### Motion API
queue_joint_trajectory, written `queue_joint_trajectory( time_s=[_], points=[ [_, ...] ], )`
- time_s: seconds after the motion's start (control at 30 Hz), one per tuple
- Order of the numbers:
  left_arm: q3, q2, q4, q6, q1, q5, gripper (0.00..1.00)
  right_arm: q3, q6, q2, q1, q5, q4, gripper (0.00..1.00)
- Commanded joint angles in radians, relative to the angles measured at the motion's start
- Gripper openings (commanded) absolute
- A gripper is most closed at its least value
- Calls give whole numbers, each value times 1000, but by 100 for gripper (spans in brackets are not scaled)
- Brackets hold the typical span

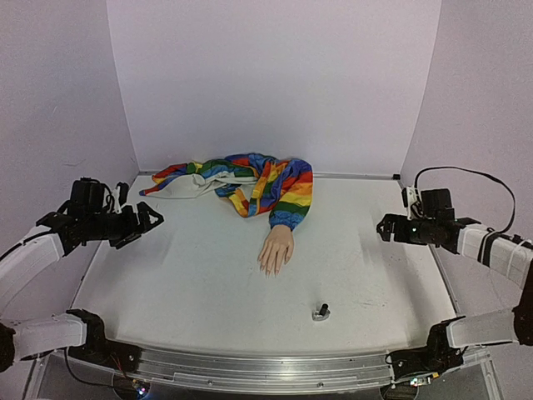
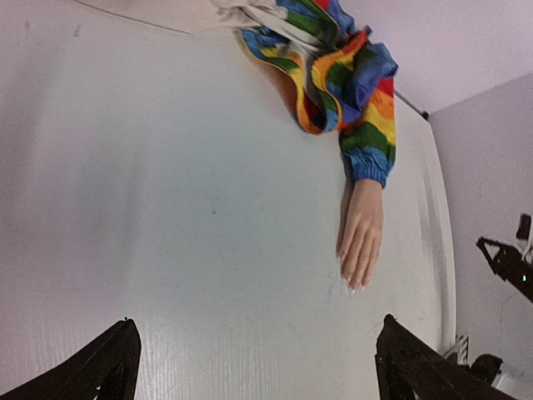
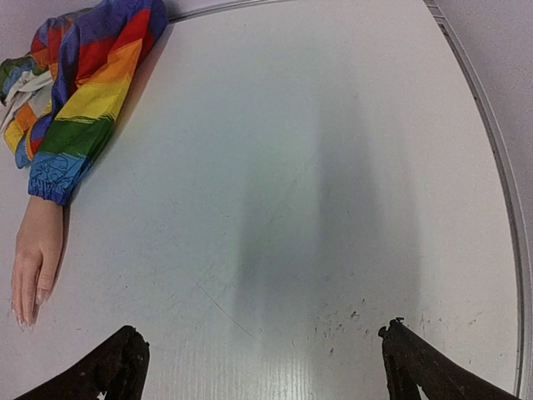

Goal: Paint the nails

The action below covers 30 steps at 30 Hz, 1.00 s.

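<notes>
Two robot arms are posted at either flank of a white bench (image 1: 166, 283), the work between them not yet begun. Nearest the front rail, a small dark bottle (image 1: 321, 312) with a black cap stands upright and alone. It sits right of centre, closer to the right arm, and is probably set there as the polish supply within easy reach.

The left gripper (image 1: 143, 225) hangs above the bench's left edge with its jaws spread to their widest and nothing between them. The right gripper (image 1: 385, 228) mirrors it at the right edge, jaws just as wide and holding nothing. Both are aimed inward at the middle of the bench, a ready stance that leaves the work area open to the overhead camera.

Beyond the bottle, near mid-bench, lies the pale mannequin hand (image 1: 276, 248), apparently palm down and flat on the surface. That pose would turn the nails (image 2: 354, 286) upward for a brush. They sit at the fingertips, on the hand's near end, and are too small in the overhead view to tell whether any carry paint.

The hand's long axis runs from the cuff at the far end toward the front rail. The fingers point at the arms' side, leaning slightly toward the left arm.

Farther back, the rainbow-striped sleeve (image 1: 285, 193) rises from the wrist and trails left in a crumpled heap along the back wall, well apart from both grippers.
</notes>
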Motion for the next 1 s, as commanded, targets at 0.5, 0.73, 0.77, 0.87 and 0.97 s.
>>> queue_joint_trajectory(
  time_s=[0.5,0.73,0.77,0.87,0.97],
  points=[
    [589,775,84,161,-898,-195,90,132,-8,101,111,-103,-33,98],
    [916,1073,-28,271,-1081,-269,86,135,-23,69,112,-94,-37,98],
    [957,1104,-50,287,-1094,-277,85,135,-23,68,112,-95,-37,98],
    [1037,1171,-86,315,-1121,-316,83,133,-22,64,112,-95,-37,98],
    [1100,1223,-125,341,-1141,-361,82,127,-22,56,112,-96,-34,98]
  ],
)
